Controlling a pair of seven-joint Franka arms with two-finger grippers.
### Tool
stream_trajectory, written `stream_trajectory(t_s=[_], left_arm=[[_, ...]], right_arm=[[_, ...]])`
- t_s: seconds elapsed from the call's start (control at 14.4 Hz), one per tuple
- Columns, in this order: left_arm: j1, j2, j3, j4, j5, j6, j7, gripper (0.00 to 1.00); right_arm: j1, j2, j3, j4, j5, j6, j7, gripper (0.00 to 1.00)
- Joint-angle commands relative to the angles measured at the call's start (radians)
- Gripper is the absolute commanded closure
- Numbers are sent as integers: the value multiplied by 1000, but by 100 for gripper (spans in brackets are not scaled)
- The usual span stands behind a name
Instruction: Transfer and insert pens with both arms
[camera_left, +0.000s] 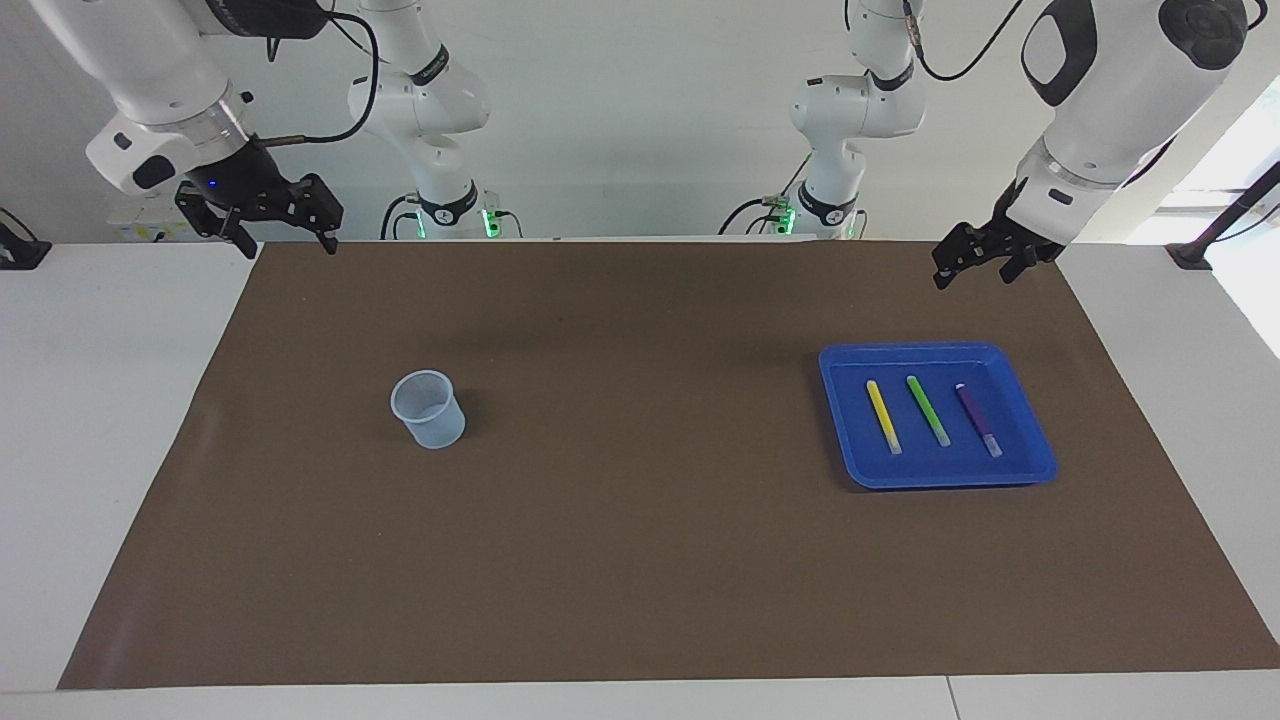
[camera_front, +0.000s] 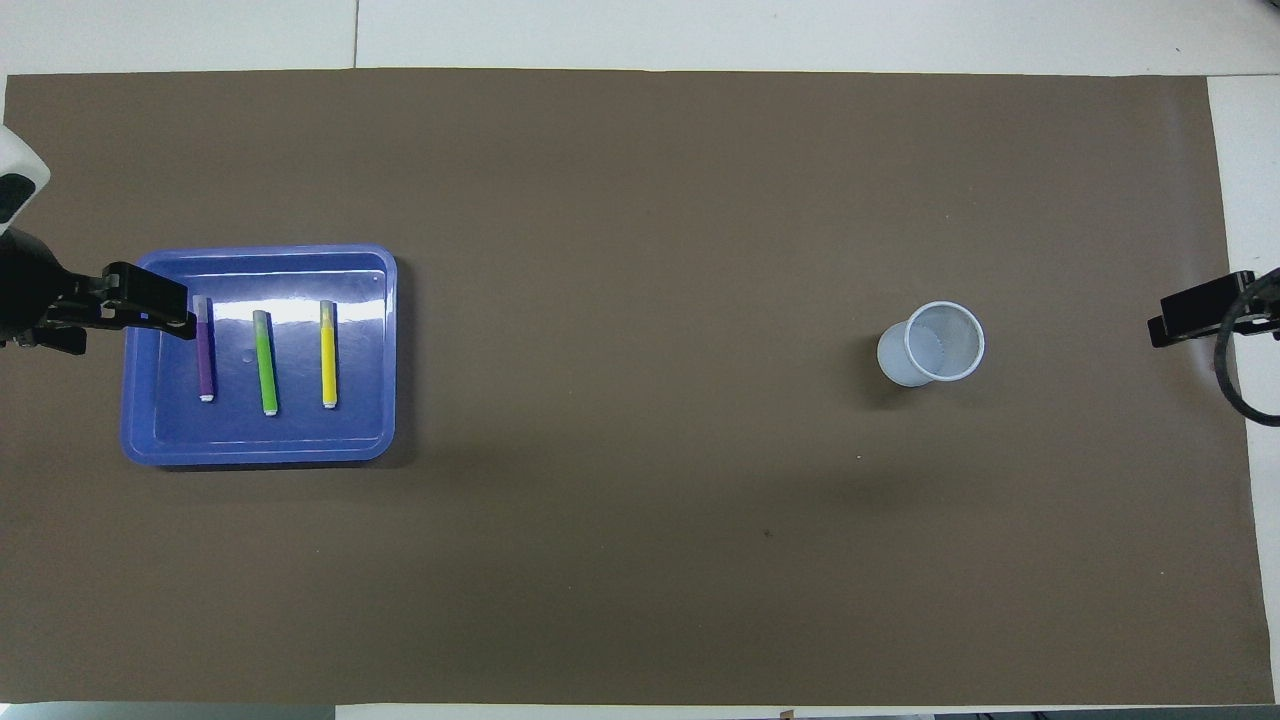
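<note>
The 3 pens lie side by side in the blue tray (camera_left: 845, 420) toward the left arm's end of the table: yellow pen (camera_left: 883, 416), green pen (camera_left: 928, 410), purple pen (camera_left: 978, 419), apart from one another, probably so a gripper can take each singly. The left gripper (camera_left: 985, 262) hangs over the mat's (camera_left: 640, 560) edge near the tray, fingers open and empty. The right gripper (camera_left: 278, 232), also open and empty, waits at its end. The translucent cup (camera_left: 428, 408) stands upright there, likely the receptacle. A brown mat covers the white table (camera_left: 100, 450); the lower parts of the 2 white arms (camera_left: 430, 110) stand at the pale wall.
</note>
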Motion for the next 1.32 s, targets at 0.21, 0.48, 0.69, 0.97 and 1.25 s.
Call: stream_trajectory(t_s=[0.21, 0.48, 0.69, 0.97, 1.25], left_arm=[[0, -14, -1, -20, 13, 9, 13, 0], [5, -14, -1, -20, 13, 18, 11, 0], [17, -19, -1, -30, 13, 18, 16, 0], [19, -57, -1, -101, 13, 25, 11, 0], [65, -127, -1, -271, 15, 183, 16, 0]], right_arm=[[0, -21, 0, -29, 9, 24, 13, 0], [0, -21, 0, -29, 9, 24, 13, 0], [0, -21, 0, -29, 9, 24, 13, 0], [0, -21, 0, -29, 9, 24, 13, 0], [0, -21, 0, -29, 11, 24, 13, 0]])
